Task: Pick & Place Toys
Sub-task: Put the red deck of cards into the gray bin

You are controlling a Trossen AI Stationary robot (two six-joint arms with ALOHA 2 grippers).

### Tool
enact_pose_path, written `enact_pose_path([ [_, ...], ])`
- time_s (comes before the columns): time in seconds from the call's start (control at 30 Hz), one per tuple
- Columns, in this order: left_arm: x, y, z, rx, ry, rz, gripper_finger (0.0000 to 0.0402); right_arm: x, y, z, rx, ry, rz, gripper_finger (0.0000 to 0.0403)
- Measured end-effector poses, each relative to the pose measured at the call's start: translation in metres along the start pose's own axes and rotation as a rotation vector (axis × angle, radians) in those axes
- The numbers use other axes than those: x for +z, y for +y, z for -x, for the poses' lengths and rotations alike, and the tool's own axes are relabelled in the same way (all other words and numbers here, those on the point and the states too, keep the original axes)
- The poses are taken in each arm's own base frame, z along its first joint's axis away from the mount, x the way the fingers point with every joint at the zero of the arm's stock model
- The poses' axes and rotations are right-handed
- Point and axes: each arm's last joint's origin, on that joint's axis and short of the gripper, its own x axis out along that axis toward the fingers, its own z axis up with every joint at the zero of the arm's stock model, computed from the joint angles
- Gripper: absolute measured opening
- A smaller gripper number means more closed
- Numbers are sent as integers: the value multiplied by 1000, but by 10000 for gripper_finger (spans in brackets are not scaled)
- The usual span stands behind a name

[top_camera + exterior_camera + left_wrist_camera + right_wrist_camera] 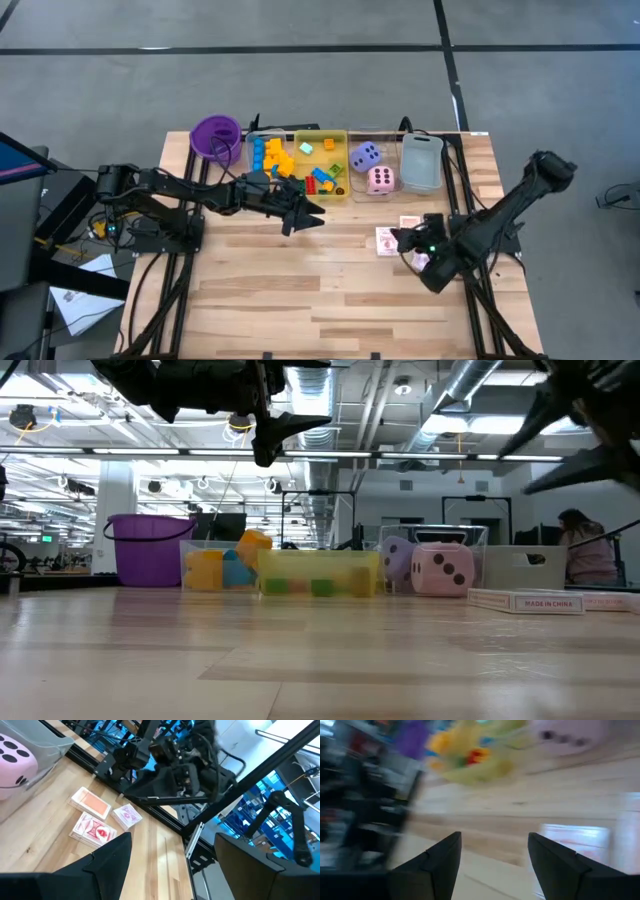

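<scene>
Dark fingers on both arms are spread apart with nothing between them. Left gripper (305,215) hangs above the table just in front of the yellow tray (341,162) of blocks (272,160). Right gripper (405,240) hovers right by the cards (388,240). Pink die (380,180) and purple die (364,156) sit beside the tray.

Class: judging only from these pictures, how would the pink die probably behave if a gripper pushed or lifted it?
The pink die looks boxy with rounded corners, so it would probably slide or tumble one face, not roll far. It looks large beside the blocks, so open fingers may barely span it.
</scene>
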Motion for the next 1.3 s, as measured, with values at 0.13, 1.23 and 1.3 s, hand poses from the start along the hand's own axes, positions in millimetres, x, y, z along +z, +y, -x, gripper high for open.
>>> enact_pose_path([
  [0.13, 0, 0, 0, 3, -2, 0, 278, -17, -7, -13, 213, -25, -39, 223],
  [1.23, 0, 0, 0, 6, -5, 4, 278, -89, 34, -69, -450, 116, 168, 307],
  [1.3, 0, 0, 0, 6, -5, 4, 278, -88, 36, -68, -445, 119, 161, 336],
])
